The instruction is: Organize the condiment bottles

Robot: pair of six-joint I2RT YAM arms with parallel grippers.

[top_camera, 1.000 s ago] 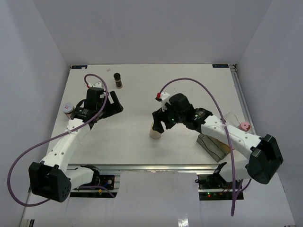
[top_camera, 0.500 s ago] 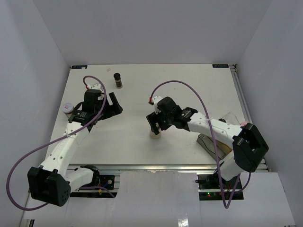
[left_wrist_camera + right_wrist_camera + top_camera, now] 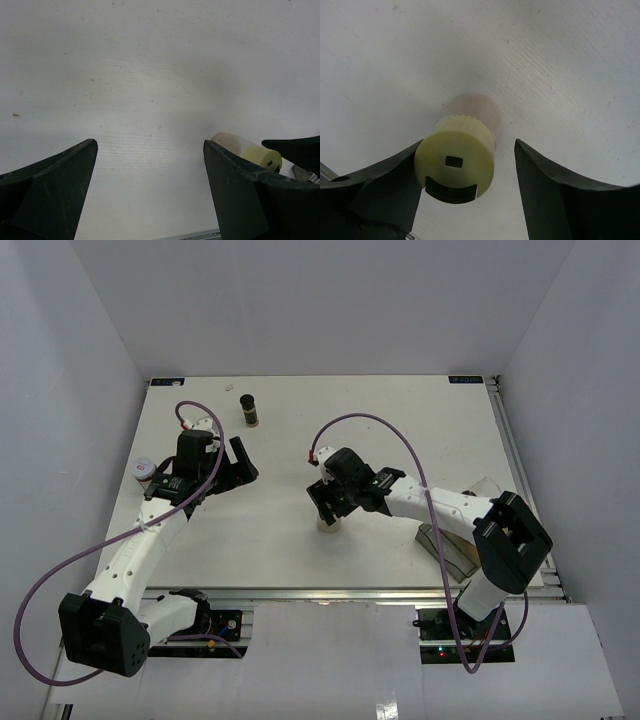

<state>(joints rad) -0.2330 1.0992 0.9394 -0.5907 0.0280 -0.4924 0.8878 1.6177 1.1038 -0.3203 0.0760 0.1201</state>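
Right wrist view has the pale-yellow-lidded jar (image 3: 455, 167) sitting between the fingers of the right pincer (image 3: 468, 150), apparently upright on the tabletop (image 3: 400, 430), a little near of centre. The pincer is released. One finger touches the ribbed lid and the other stands clear of it with a gap.

The jar looks small, light and rigid, with a smooth body that could slip, so the ribbed lid, or the body just under it, seems the surer place to squeeze, square across its width. With one finger touching first, it could tip or slide.

The left pincer (image 3: 150, 147) hangs spread wide and empty over bare tabletop, well apart to the left. A dark brown jar (image 3: 249, 409) stands toward the far edge, a pink-lidded jar (image 3: 145, 469) at the left edge, and the grey tray (image 3: 455, 558) lies under the right arm. Nothing crowds the jar.
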